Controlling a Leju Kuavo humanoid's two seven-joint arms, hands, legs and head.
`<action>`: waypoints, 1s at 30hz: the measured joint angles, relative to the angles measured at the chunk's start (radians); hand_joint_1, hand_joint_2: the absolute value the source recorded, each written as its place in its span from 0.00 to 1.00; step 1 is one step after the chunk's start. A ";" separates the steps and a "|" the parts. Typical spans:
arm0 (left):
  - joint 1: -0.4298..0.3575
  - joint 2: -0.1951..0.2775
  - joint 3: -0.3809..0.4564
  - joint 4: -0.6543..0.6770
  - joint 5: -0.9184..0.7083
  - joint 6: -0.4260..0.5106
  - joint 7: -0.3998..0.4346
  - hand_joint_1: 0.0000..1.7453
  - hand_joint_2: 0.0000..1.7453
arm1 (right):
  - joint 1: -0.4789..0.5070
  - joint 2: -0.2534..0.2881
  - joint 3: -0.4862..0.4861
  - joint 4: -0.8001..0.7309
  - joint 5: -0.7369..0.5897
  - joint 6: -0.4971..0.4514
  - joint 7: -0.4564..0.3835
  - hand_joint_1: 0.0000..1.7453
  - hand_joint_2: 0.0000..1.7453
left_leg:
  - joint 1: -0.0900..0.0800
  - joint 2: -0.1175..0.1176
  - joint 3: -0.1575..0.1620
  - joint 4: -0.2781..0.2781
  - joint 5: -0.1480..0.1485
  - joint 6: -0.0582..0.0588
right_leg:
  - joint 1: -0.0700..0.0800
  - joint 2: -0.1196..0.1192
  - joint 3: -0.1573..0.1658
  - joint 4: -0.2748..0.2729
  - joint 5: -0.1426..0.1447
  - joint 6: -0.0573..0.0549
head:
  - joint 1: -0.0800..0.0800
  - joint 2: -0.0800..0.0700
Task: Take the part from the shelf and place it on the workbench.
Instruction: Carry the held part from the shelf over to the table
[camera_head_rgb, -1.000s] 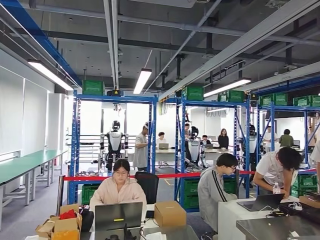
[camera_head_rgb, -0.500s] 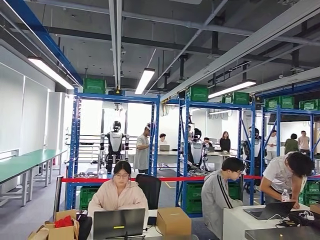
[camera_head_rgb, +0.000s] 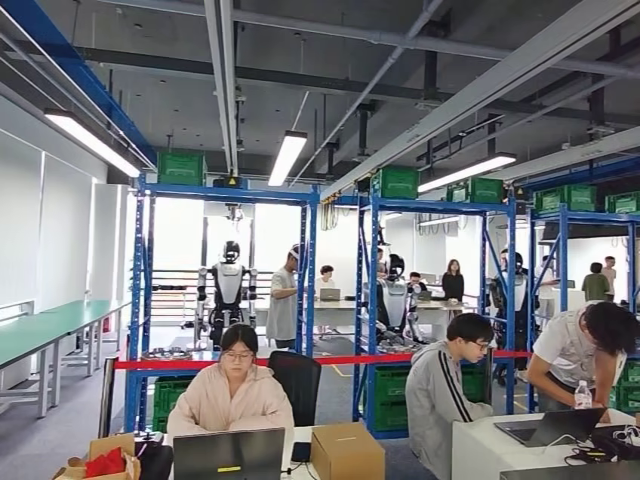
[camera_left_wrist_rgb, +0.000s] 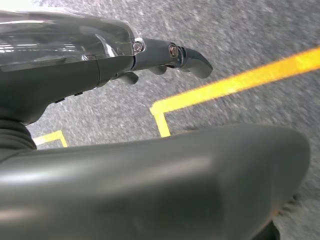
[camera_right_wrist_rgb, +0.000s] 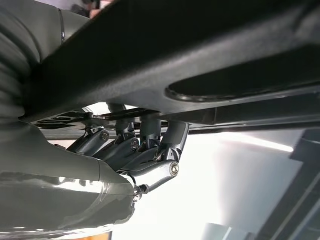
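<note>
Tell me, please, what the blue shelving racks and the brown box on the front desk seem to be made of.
The blue shelving racks look like painted steel: thin, straight uprights with an even glossy blue coat. The brown box looks like plain matt cardboard, with folded flaps taped along the top.

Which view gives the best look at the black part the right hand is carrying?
The right wrist view: the right hand curls its fingers against a flat black part, which spans the picture. The head view looks out at shelves and people, and the left wrist view at floor.
</note>
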 joint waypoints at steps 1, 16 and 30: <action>-0.002 0.000 0.000 0.000 -0.001 -0.001 0.000 0.00 1.00 | -0.001 0.000 0.000 -0.001 0.000 0.000 0.000 1.00 1.00 | 0.000 0.001 -0.025 0.045 -0.005 -0.002 | -0.003 -0.001 0.017 -0.011 -0.004 -0.002 | 0.000 0.000; -0.001 0.000 0.000 0.000 -0.004 -0.003 -0.001 0.00 1.00 | -0.003 -0.001 -0.002 0.002 0.000 0.000 0.003 1.00 1.00 | 0.006 0.004 -0.137 -0.026 0.101 0.024 | -0.014 0.003 0.099 0.058 -0.121 0.049 | -0.001 0.001; -0.006 -0.007 0.000 0.000 -0.005 0.003 -0.012 0.00 1.00 | -0.017 -0.013 -0.003 0.003 0.056 -0.007 0.010 1.00 1.00 | 0.003 0.003 -0.032 -0.048 0.028 0.006 | 0.005 -0.008 0.010 -0.022 0.008 -0.001 | -0.003 0.001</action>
